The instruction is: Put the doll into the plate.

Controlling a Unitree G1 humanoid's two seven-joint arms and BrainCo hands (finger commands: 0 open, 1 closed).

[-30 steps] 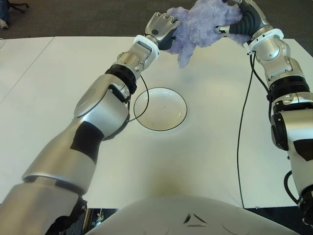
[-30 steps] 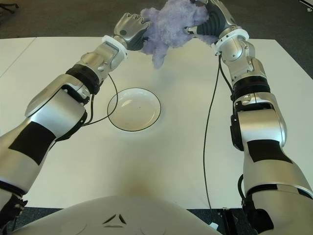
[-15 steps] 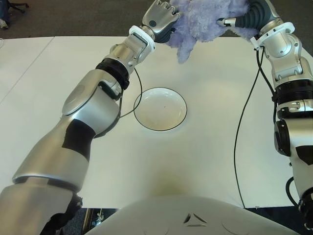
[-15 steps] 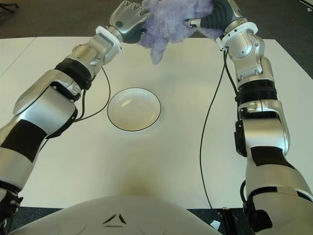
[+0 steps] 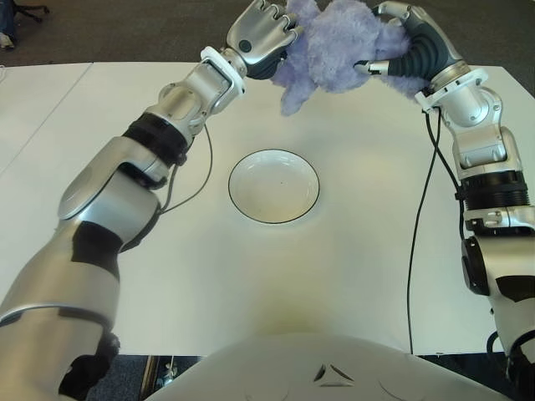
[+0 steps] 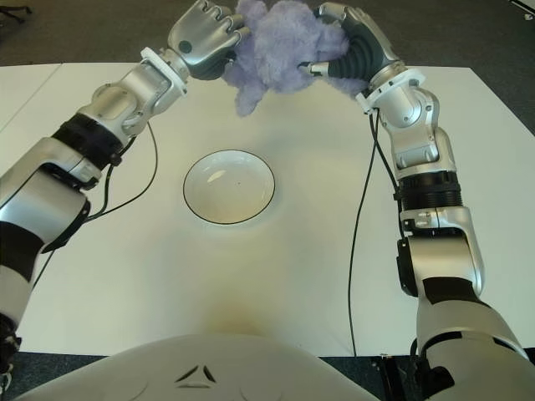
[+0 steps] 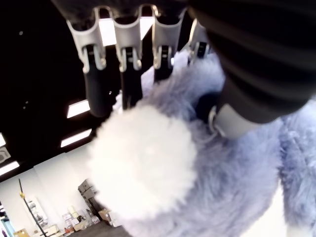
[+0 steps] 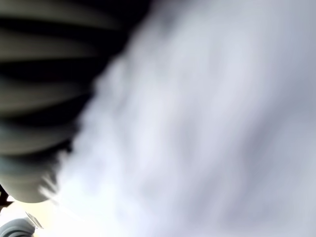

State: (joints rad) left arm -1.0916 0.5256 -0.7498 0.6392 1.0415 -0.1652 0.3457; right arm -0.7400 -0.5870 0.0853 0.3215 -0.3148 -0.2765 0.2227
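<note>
A fluffy lavender doll (image 5: 330, 52) hangs in the air above the far part of the table, one limb dangling down. My left hand (image 5: 261, 35) clasps its left side and my right hand (image 5: 399, 46) clasps its right side, both shut on it. In the left wrist view the fingers (image 7: 126, 74) curl over the doll's white tuft (image 7: 143, 160). Fur (image 8: 207, 123) fills the right wrist view. The white plate (image 5: 274, 185), black-rimmed and empty, sits at mid-table, nearer to me than the doll and slightly to its left.
The white table (image 5: 351, 276) spreads all around the plate. A black cable (image 5: 415, 242) hangs from my right arm down over the table's right side. Dark floor (image 5: 125, 29) lies beyond the far edge.
Both hands have carried the doll to the left and a little toward me. My right hand now shows more fully in view.
</note>
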